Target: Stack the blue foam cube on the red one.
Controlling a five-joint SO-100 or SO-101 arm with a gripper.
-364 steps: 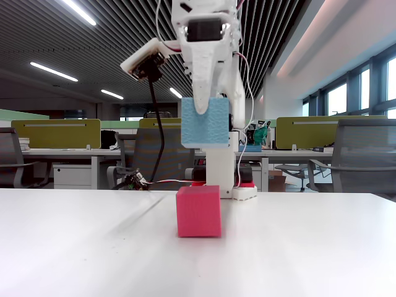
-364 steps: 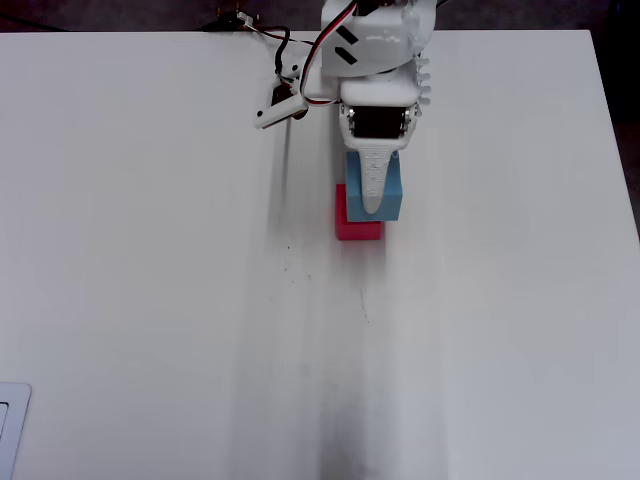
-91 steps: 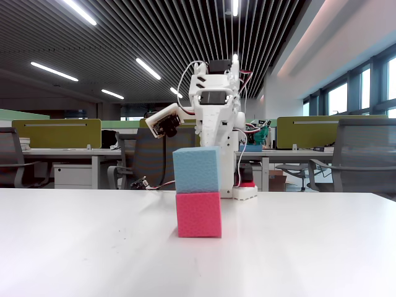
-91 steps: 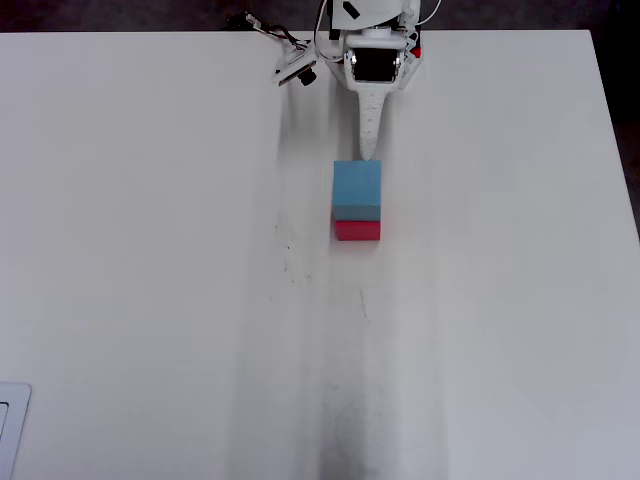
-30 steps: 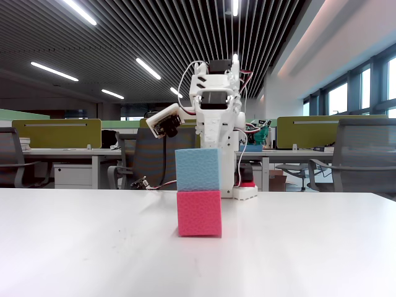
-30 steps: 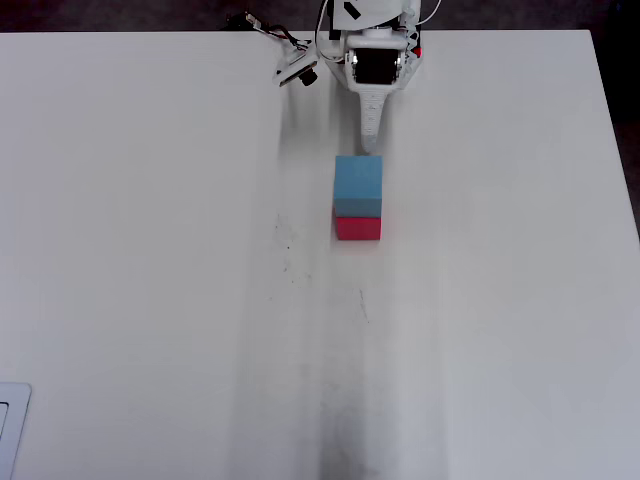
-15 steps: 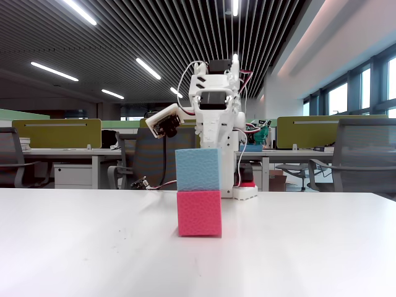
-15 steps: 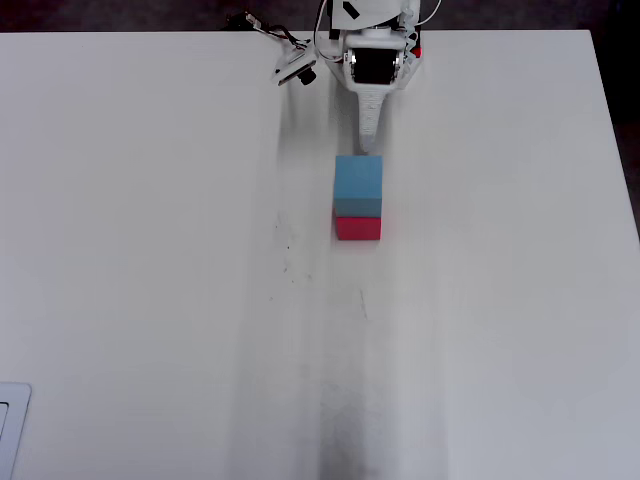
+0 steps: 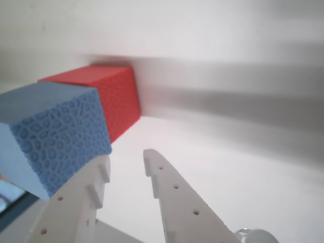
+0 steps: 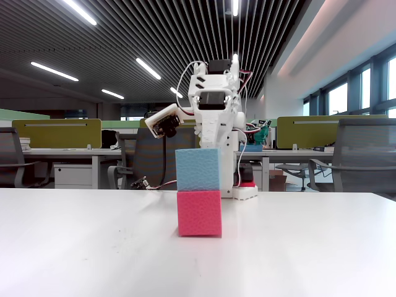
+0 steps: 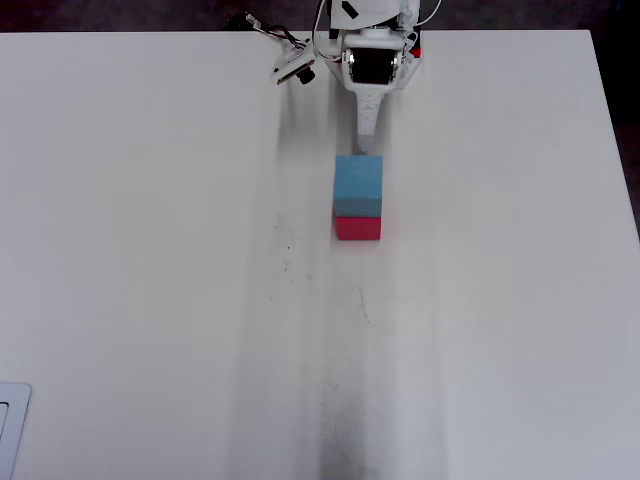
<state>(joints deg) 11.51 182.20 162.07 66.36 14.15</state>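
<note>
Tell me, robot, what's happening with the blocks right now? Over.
Jaws open, empty, backed off the stack. Blue foam cube sits on the red one, slightly offset. Nothing in the way. Over.

The blue cube (image 10: 197, 169) sits right on top of the red cube (image 10: 199, 213), lined up neatly. Both stand on the white table (image 10: 93, 247). The white arm (image 10: 216, 105) stands behind them, with office desks far back.

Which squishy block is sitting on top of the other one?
The light blue foam cube is on top. It rests on the pinkish-red foam cube, which sits on the white table.
</note>
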